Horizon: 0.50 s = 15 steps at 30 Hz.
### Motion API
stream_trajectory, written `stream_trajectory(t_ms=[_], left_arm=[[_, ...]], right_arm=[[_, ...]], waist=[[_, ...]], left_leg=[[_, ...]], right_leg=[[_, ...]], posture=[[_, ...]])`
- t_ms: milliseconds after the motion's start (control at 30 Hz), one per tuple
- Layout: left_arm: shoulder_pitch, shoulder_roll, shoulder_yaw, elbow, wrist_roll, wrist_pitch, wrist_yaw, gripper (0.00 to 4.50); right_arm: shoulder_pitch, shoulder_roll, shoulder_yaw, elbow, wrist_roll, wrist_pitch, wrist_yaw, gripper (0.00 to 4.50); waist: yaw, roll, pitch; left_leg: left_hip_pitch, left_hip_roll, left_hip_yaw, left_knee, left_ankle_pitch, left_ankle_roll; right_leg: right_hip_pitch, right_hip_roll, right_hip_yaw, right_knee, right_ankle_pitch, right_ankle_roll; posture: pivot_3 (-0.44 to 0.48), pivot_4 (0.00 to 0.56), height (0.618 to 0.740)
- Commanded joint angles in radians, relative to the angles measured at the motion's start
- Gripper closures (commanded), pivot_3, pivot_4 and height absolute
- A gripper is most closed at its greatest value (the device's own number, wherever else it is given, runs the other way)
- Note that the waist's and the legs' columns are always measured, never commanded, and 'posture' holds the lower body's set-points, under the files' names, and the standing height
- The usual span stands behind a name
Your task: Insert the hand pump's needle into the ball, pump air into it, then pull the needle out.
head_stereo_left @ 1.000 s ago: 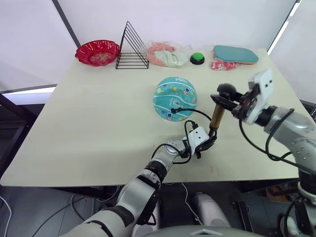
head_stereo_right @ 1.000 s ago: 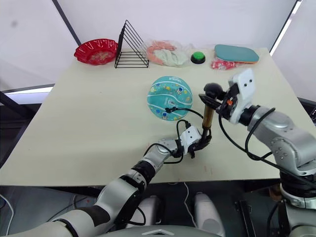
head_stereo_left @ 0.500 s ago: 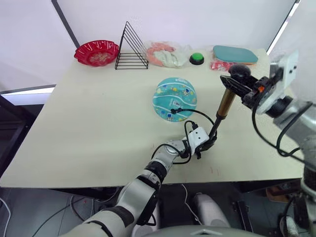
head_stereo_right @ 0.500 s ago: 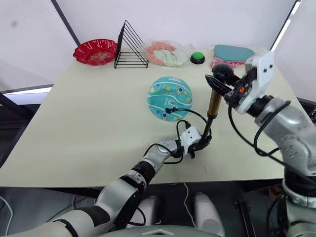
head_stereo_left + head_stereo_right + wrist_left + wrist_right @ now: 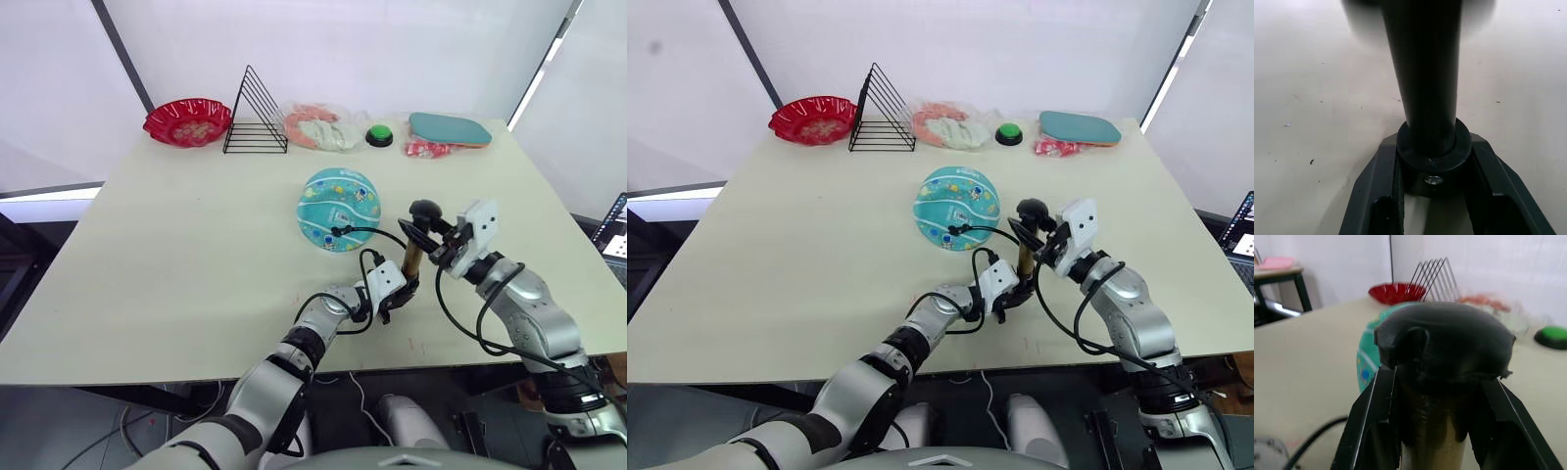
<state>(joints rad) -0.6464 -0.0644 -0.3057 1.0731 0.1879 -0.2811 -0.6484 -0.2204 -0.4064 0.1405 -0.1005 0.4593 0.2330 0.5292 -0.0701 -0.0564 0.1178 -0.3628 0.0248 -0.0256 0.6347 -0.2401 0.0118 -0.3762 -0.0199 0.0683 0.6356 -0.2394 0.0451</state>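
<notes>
Your right gripper [image 5: 438, 246], clamped on the hand pump [image 5: 413, 257] handle, had pushed back down since half a second before: one stroke delivered. Left gripper [image 5: 398, 295] pinned the pump's base; the ball [image 5: 339, 208] lay just beyond, hose attached.

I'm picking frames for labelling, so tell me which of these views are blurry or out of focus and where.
Left wrist view: the hand pump is dark, and smeared at its far end. Right wrist view: the handle is close and soft, the ball and red bowl behind are blurred. Both eye views are sharp, evenly lit.
</notes>
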Motion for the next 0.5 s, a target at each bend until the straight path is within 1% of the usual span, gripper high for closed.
stream_trajectory(t_ms=[33,200,267,400,433,500], left_arm=[[0.023,0.002,-0.025,0.020,0.024,0.008,-0.025,3.44],[0.017,-0.003,-0.025,0.028,0.022,0.007,-0.022,3.44],[0.015,-0.004,-0.024,0.030,0.022,0.005,-0.020,3.44],[0.015,-0.003,-0.023,0.034,0.023,0.002,-0.019,3.44],[0.015,-0.003,-0.023,0.035,0.023,0.001,-0.019,3.44],[0.015,-0.002,-0.022,0.038,0.023,-0.001,-0.020,3.44]], right_arm=[[0.075,-0.012,0.042,0.184,-0.103,0.074,-0.005,3.36],[0.070,-0.021,0.016,0.148,-0.100,0.075,0.004,3.38],[0.056,-0.038,-0.031,0.051,-0.061,0.104,-0.007,3.38],[0.014,-0.068,-0.120,-0.128,0.011,0.183,-0.037,3.38],[-0.006,-0.081,-0.146,-0.181,0.036,0.216,-0.046,3.38],[-0.053,-0.108,-0.198,-0.269,0.090,0.286,-0.066,3.38]], waist=[[0.000,0.000,0.000],[0.000,0.002,0.000],[0.001,0.002,0.001],[0.006,0.016,0.013],[0.008,0.018,0.014],[0.013,0.021,0.017]], left_leg=[[0.000,0.000,0.000,0.000,0.000,0.000],[-0.001,0.000,0.002,0.000,0.000,0.000],[-0.001,0.000,0.002,0.000,0.000,0.000],[-0.006,-0.003,0.002,0.000,0.000,0.000],[-0.009,-0.004,0.002,0.000,0.000,0.000],[-0.020,-0.005,0.002,0.002,0.000,0.001]], right_leg=[[0.000,0.000,0.000,0.000,0.000,0.000],[-0.001,-0.001,0.000,0.000,0.000,0.000],[-0.002,-0.001,0.000,0.000,0.000,0.000],[-0.004,-0.003,-0.001,-0.003,0.001,0.002],[-0.006,-0.001,-0.001,-0.004,0.002,0.004],[-0.015,0.000,-0.001,-0.005,0.004,0.007]], posture=[[0.000,0.150,0.740],[0.000,0.150,0.740],[0.000,0.150,0.740],[0.000,0.150,0.740],[0.000,0.150,0.740],[0.000,0.150,0.740]])
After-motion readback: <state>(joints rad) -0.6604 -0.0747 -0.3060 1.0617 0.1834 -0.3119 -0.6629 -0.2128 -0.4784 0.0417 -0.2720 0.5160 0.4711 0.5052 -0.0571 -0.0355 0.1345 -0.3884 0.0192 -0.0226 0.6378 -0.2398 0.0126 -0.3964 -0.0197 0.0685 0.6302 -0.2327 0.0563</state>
